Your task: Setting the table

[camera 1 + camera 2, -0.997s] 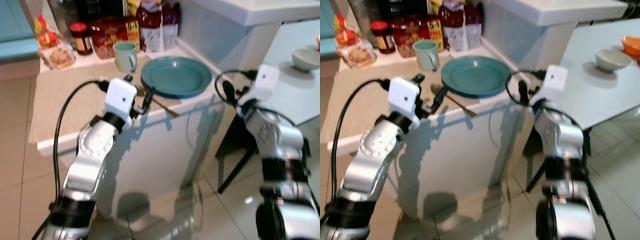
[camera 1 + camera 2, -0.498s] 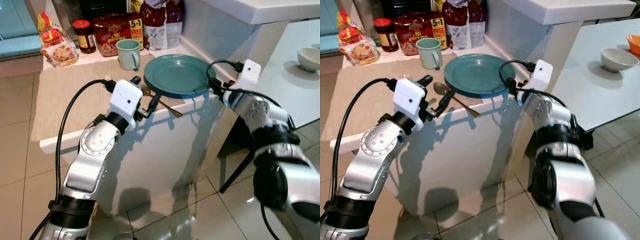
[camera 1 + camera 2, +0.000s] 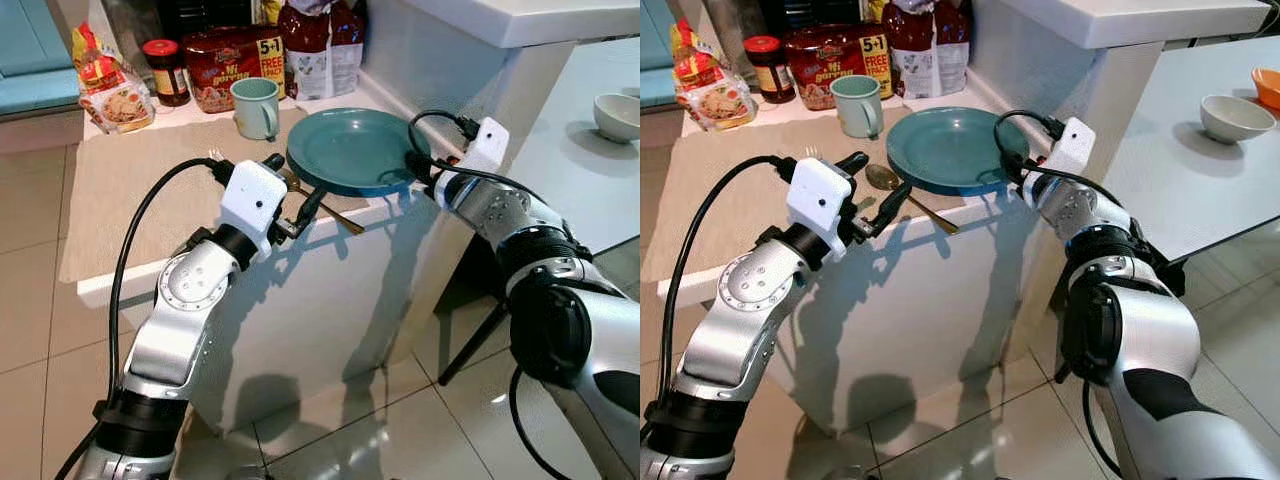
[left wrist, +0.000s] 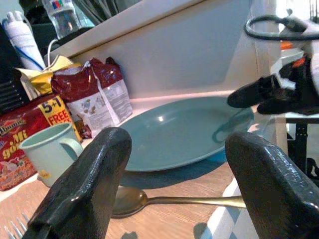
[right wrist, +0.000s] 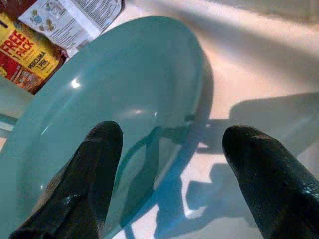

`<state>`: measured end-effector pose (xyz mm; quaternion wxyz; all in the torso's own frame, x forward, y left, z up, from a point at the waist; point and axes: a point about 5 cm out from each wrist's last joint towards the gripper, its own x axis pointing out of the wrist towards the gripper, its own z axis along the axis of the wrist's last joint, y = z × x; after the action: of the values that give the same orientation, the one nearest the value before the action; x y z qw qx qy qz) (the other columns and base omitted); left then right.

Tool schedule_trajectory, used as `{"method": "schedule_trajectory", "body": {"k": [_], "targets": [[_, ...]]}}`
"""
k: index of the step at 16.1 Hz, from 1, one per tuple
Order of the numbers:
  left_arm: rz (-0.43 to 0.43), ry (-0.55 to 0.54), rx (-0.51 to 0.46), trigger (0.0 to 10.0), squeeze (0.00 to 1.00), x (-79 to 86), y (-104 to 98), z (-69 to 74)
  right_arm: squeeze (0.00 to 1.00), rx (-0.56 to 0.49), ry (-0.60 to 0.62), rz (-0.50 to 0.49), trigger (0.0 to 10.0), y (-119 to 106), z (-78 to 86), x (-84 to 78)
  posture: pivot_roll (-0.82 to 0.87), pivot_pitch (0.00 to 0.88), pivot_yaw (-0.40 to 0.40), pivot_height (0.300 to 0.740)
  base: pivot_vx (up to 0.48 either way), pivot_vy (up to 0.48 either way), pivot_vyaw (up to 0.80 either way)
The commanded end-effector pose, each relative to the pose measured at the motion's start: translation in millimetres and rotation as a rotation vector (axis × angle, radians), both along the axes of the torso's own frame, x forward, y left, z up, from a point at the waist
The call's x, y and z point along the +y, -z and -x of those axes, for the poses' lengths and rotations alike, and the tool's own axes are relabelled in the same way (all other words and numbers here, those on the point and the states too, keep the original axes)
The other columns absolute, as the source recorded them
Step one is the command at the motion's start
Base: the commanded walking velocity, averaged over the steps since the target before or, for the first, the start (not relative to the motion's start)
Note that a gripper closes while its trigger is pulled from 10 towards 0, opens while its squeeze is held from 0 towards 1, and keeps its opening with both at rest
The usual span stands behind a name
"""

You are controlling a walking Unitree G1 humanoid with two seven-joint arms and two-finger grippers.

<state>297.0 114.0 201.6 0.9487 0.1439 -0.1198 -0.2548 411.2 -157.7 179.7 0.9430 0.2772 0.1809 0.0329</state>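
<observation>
**Both grippers spread wide at the counter's front edge, flanking the teal plate**

The right gripper (image 5: 169,174) has its two black fingers parted, one over the plate's rim and the other over the bare counter beside it, grasping nothing. The left gripper (image 4: 174,184) is likewise spread and empty, hovering at the front edge of the counter with the spoon lying between its fingers' line of sight.

The white counter (image 3: 120,285) carries a beige mat (image 3: 130,190) across most of its top. To the robot's right stands a pale table (image 3: 1200,190) with a white bowl (image 3: 1230,115) and an orange bowl (image 3: 1266,87) at its far edge.

The teal plate (image 3: 350,150) rests flat near the counter's front right corner, partly on the mat. Behind it, along the wall, stand a red snack pack (image 3: 225,65), a dark red bag (image 3: 320,45), a yellow-and-red packet (image 3: 105,85) and a red-lidded jar (image 3: 165,72). A pale green mug (image 3: 255,107) sits just behind the plate's left side.

The gold spoon (image 4: 164,200) lies just beside the plate, its handle reaching past the counter's edge. Fork tines (image 4: 12,230) show on the mat near the left fingers.
</observation>
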Motion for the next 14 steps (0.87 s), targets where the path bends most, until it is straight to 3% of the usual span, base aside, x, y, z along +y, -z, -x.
{"method": "schedule_trajectory", "body": {"k": [1,6,10,14], "targets": [[-0.01,0.023,-0.023,10.0,0.0,-4.0,-9,2.4,0.0,-0.037,0.003,-0.003,10.0,-13,-4.3,1.6,0.2,0.035,-0.04,0.74,0.0,0.0,0.0],[-0.004,-0.035,-0.037,10.0,0.0,7.8,-14,8.1,0.0,-0.038,0.038,-0.004,10.0,-18,-5.8,-4.4,0.22,0.112,-0.054,0.74,0.0,0.0,0.0],[-0.001,-0.058,-0.018,10.0,0.0,13.1,-15,20.0,0.0,-0.041,0.018,0.007,10.0,-19,-6.1,-2.4,0.24,0.216,-0.071,0.74,0.0,0.0,0.0],[0.023,-0.123,-0.074,10.0,0.0,21.0,-28,30.6,0.0,-0.09,-0.004,-0.003,10.0,-31,-9.3,3.5,0.27,0.266,-0.096,0.74,0.0,0.0,0.0]]}}
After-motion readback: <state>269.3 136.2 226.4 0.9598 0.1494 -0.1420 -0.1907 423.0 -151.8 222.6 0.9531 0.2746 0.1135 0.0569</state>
